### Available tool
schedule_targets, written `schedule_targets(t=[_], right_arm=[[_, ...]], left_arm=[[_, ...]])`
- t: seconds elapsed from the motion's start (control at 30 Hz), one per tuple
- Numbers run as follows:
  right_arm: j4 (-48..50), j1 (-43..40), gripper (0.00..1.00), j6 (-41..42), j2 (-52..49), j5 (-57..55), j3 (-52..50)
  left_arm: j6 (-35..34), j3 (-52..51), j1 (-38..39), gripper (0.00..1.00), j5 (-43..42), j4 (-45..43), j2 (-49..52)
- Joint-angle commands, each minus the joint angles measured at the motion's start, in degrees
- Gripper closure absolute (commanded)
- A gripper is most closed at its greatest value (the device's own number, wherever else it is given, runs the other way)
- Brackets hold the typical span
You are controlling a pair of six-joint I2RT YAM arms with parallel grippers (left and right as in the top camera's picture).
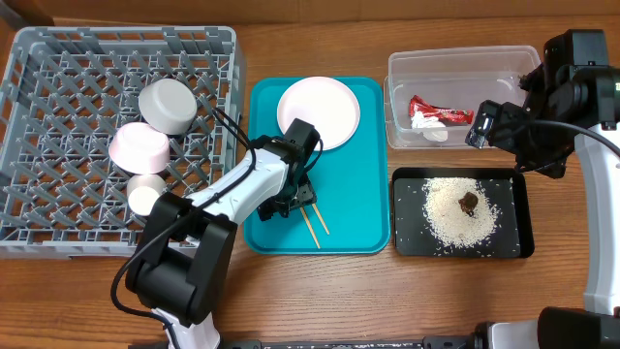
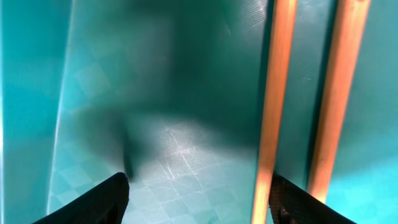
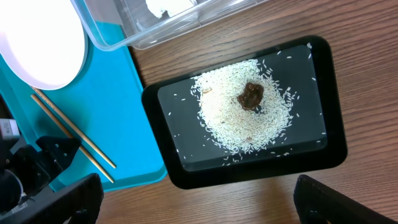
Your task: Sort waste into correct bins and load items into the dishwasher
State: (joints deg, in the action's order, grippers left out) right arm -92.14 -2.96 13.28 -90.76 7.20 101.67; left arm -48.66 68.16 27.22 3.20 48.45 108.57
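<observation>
**A:** Item one, left gripper (image 2: 199, 199)?
**B:** Jaws apart, gripping nothing, low over the teal tray (image 2: 155, 155). Of the chopsticks (image 2: 273, 93), one lies just inside one fingertip and the other passes behind that same fingertip.

**A:** Item two, right gripper (image 3: 199, 202)?
**B:** Jaws spread wide, holding nothing. Ahead of them is the black tray (image 3: 336, 143), holding rice (image 3: 236, 124) and a brown lump (image 3: 250, 95).

**A:** The white plate (image 1: 318, 112)?
**B:** On the teal tray, beyond the left jaws.
</observation>
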Motion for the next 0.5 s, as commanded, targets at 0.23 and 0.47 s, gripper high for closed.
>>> schedule_targets(t=[0.23,0.47], right_arm=[[0.04,0.00,0.00,-0.02,0.11,-0.09,0.35],[0.07,0.00,0.00,-0.02,0.11,-0.09,0.35]], left_arm=[[0.72,-0.31,-0.31,0.59,-3.10,-0.46,4.83],[0.74,-0.20,-0.50,0.79,-3.43,-0.26,5.11]])
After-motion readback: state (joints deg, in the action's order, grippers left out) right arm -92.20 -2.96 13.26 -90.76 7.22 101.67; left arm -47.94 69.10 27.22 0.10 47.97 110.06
